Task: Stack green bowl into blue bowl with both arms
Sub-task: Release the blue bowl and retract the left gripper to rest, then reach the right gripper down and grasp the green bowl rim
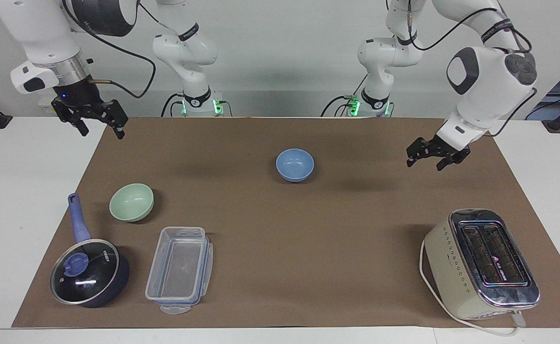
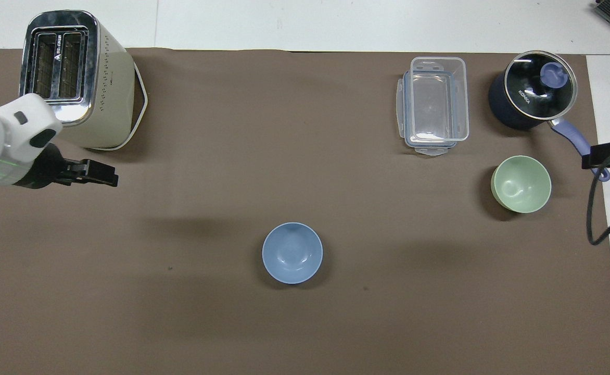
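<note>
Cut off: the right gripper shows only as a black tip at the overhead view's edge; the left arm's upper links leave that view too.
Left gripper: jaws open and empty, raised over the brown mat near the left arm's end of the bench.
Right gripper: jaws open and empty, up over the mat's side edge by the pot and green bowl.
Blue bowl: alone mid-mat, open mat all round.
Green bowl: toward the right arm's end, near the pot and clear container.
Toaster: corner away from the robots.
</note>
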Robot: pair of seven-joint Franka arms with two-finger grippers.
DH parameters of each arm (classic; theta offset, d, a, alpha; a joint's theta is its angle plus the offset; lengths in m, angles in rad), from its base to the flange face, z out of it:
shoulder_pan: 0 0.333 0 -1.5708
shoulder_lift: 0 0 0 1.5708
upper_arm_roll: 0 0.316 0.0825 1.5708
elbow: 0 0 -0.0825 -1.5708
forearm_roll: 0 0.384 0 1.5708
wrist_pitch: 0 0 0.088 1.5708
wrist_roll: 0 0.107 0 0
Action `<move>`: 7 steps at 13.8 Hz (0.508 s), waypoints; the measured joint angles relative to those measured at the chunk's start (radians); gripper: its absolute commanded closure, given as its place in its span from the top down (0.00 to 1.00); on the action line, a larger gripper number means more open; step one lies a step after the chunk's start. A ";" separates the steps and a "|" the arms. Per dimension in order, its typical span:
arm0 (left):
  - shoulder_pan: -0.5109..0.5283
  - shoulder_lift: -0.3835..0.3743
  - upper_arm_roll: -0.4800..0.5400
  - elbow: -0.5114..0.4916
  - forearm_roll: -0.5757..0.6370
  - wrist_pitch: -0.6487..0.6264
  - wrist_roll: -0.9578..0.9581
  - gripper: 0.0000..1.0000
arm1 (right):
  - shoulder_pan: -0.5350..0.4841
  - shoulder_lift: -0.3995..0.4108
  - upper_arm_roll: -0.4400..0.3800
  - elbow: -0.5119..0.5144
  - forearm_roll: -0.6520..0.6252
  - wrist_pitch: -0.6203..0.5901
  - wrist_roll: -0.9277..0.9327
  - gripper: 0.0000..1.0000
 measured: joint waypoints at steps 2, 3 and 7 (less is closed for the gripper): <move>0.003 -0.002 -0.008 0.105 0.063 -0.125 0.003 1.00 | -0.007 -0.001 0.000 -0.016 0.000 0.033 -0.001 1.00; 0.003 -0.003 -0.014 0.158 0.078 -0.175 0.002 1.00 | -0.010 0.001 0.000 -0.031 0.000 0.060 -0.001 1.00; 0.003 -0.005 -0.019 0.219 0.087 -0.221 -0.068 1.00 | -0.030 0.090 -0.001 -0.079 0.000 0.240 -0.002 1.00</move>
